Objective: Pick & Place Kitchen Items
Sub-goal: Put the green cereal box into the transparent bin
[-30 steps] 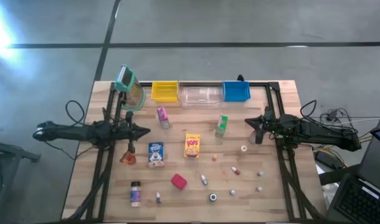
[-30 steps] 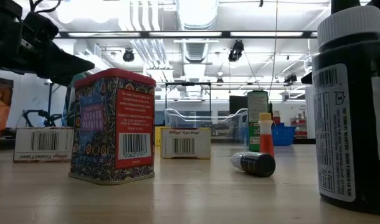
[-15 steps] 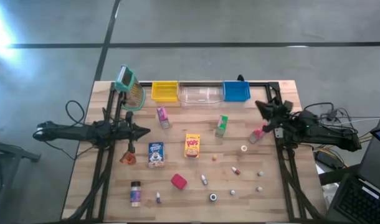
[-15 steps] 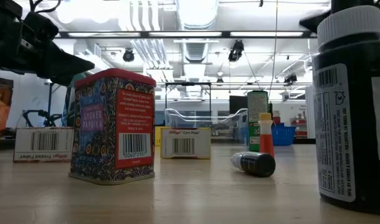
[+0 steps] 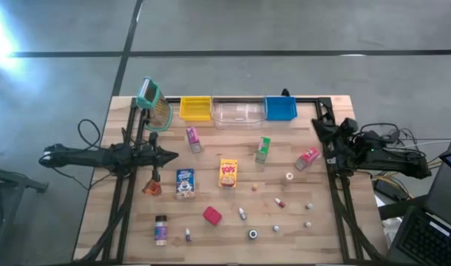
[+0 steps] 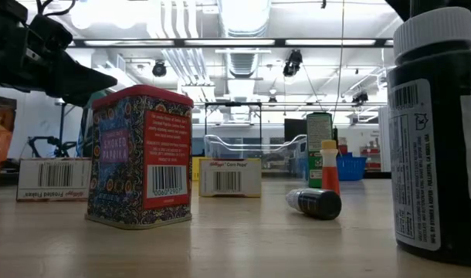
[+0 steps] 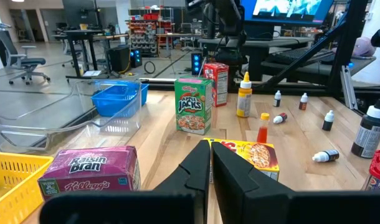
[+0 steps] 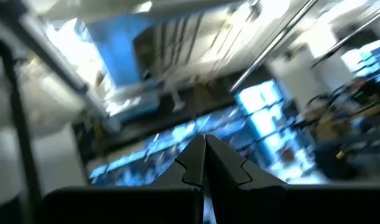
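Note:
Toy groceries lie spread on the wooden table: a yellow box point(image 5: 228, 172), a blue box point(image 5: 185, 182), a pink box point(image 5: 193, 137), a green box point(image 5: 263, 148), a red tin point(image 5: 212, 215), an orange wedge point(image 5: 151, 187), a purple-labelled jar point(image 5: 160, 229) and several tiny bottles. A red-and-white box point(image 5: 307, 157) stands upright near the right rail. My left gripper point(image 5: 174, 155) is shut and empty above the table's left part, and its own view point(image 7: 210, 165) looks over the pink box point(image 7: 90, 168). My right gripper point(image 5: 316, 123) is shut and empty, raised by the right rail and pointing up into the room point(image 8: 205, 146).
A yellow bin point(image 5: 195, 108), a clear bin point(image 5: 238, 111) and a blue bin point(image 5: 280, 108) stand in a row at the far edge. Black frame rails run along both sides of the table. In the low view the red tin point(image 6: 140, 158) and a big dark bottle point(image 6: 436, 139) stand close.
My right gripper has gone up and toward the table's far right corner and has tipped upward. The red-and-white box that it stood over now shows, standing upright on the table.

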Robot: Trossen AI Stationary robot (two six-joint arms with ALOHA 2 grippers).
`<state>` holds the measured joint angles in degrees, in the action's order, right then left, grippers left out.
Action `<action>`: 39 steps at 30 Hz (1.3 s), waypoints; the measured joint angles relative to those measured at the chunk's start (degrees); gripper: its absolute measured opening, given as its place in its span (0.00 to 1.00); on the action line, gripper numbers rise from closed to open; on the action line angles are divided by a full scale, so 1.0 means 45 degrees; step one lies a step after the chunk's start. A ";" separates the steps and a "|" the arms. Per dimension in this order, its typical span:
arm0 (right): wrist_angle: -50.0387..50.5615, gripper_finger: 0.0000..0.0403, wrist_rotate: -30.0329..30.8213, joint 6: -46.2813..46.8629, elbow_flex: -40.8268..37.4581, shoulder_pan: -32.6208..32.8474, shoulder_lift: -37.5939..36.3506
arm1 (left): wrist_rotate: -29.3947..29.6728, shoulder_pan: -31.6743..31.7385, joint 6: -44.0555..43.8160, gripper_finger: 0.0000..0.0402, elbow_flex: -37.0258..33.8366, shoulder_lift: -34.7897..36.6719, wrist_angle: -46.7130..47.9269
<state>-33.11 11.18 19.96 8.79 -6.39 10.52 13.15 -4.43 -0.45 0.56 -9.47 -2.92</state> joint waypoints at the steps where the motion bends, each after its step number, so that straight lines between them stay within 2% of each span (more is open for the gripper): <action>1: 0.0024 0.02 -0.0323 -0.0024 0.0112 0.0000 0.0240 | 0.0000 0.0002 0.0002 0.06 0.0004 0.0000 0.0000; 4: 0.0001 0.02 -0.1287 -0.0081 0.0686 0.0000 0.1115 | 0.0000 0.0000 0.0000 0.06 0.0001 0.0002 0.0000; 6: 0.0779 0.02 -0.1746 -0.0106 0.1468 0.0017 0.1889 | 0.0000 0.0004 0.0000 0.06 0.0003 0.0002 0.0000; 9: 0.3611 0.05 -0.1817 -0.0145 0.3272 0.0114 0.3430 | 0.0000 0.0002 0.0000 0.06 0.0004 0.0000 0.0000; 14: 0.7946 0.17 -0.1808 -0.0317 0.6560 0.0112 0.6045 | 0.0000 0.0000 0.0000 0.06 0.0004 0.0000 0.0000; 20: 1.3424 0.31 -0.1121 0.0051 1.0060 0.0107 0.8337 | 0.0000 0.0003 0.0000 0.06 0.0002 0.0000 0.0001; 23: 1.5181 0.35 -0.1109 0.0552 1.1350 0.0109 0.9119 | 0.0000 0.0003 0.0000 0.06 0.0004 0.0002 0.0000; 30: 1.7941 0.36 -0.1112 0.1554 1.3173 0.0203 1.0373 | 0.0000 0.0005 0.0003 0.06 0.0002 0.0000 0.0000; 39: 1.8180 0.32 -0.1136 0.2445 1.3674 0.1421 1.1564 | 0.0000 0.0005 0.0000 0.06 0.0004 0.0000 0.0000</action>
<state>48.70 6.07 30.97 70.32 0.00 62.56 13.15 -4.40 -0.45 0.58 -9.47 -2.92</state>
